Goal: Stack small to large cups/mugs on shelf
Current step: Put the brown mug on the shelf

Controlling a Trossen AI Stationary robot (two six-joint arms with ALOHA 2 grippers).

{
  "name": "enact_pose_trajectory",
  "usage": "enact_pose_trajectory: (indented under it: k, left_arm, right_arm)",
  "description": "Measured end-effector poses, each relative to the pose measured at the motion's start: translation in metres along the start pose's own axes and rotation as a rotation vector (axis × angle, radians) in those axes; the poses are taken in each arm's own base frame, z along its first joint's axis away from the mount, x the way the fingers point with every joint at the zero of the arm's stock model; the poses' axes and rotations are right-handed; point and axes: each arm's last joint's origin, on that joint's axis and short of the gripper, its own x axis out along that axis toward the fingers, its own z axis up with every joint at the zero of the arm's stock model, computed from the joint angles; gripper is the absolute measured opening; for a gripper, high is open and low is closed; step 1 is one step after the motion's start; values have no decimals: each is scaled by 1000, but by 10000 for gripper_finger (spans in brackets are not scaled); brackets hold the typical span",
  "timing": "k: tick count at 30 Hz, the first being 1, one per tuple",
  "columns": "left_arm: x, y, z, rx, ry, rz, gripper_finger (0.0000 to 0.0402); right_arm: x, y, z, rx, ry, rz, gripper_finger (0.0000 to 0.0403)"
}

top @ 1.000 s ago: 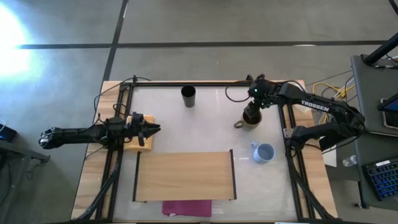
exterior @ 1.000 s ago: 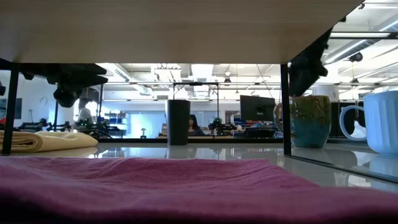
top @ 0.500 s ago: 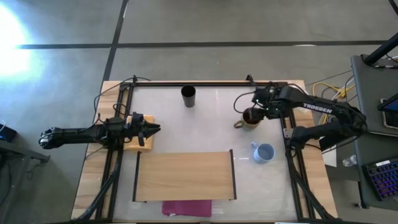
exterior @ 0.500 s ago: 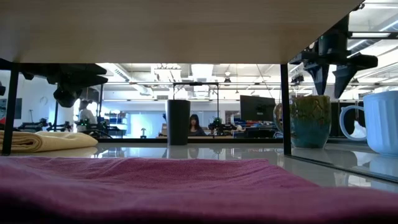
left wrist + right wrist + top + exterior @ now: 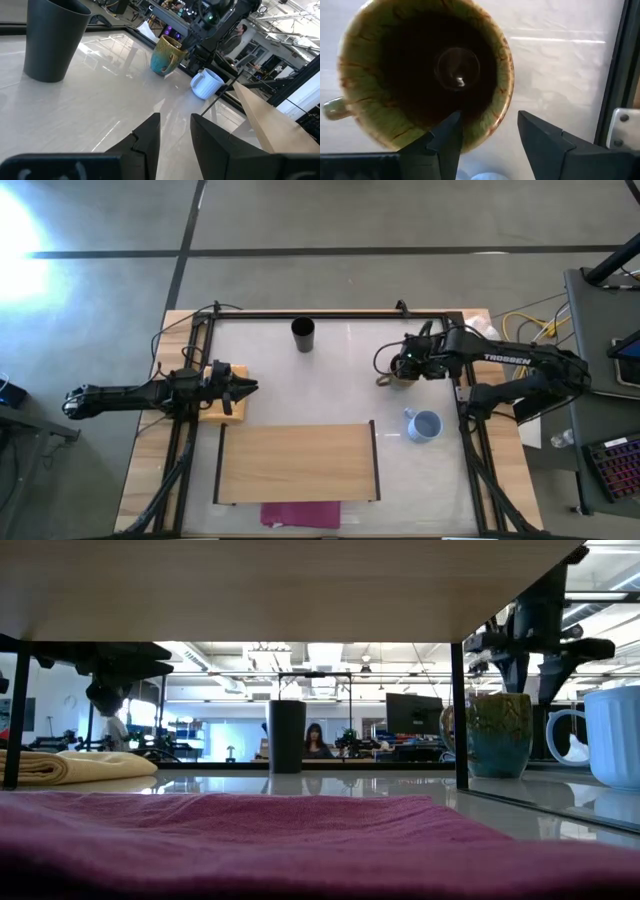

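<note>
The brown mug (image 5: 398,373) stands upright on the white table at the right; it also shows in the low view (image 5: 500,735) and in the right wrist view (image 5: 370,115). My right gripper (image 5: 487,125) is open and points down right above the mug's rim (image 5: 535,685), one finger over the mug's inside and one outside its wall. The black cup (image 5: 303,335) stands at the far middle. The pale blue mug (image 5: 425,425) stands nearer, right of the shelf (image 5: 297,463). My left gripper (image 5: 245,387) waits open at the left.
A folded yellow cloth (image 5: 225,402) lies under my left gripper at the table's left edge. A magenta cloth (image 5: 300,513) lies at the near edge in front of the shelf. Dark frame rails (image 5: 465,430) run along the table's sides.
My right gripper has moved toward the table's near edge and come down over the brown mug, its open fingers now level with the rim. The mug has stayed in place.
</note>
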Motion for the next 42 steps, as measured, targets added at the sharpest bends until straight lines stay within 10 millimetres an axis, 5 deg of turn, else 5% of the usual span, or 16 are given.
enact_pose_trajectory:
  k: [6, 16, 33, 42]
  left_arm:
    - [0, 0, 0, 0, 0, 0, 93]
    - [0, 0, 0, 0, 0, 0, 93]
    - [0, 0, 0, 0, 0, 1, 93]
    - [0, 0, 0, 0, 0, 1, 93]
  right_arm:
    - [22, -3, 1, -38, -17, 26, 154]
    - [28, -13, 26, -177, -56, 43, 32]
    - [39, 2, 49, -595, -84, 140, 32]
    - [20, 55, 88, -630, -54, 113, 32]
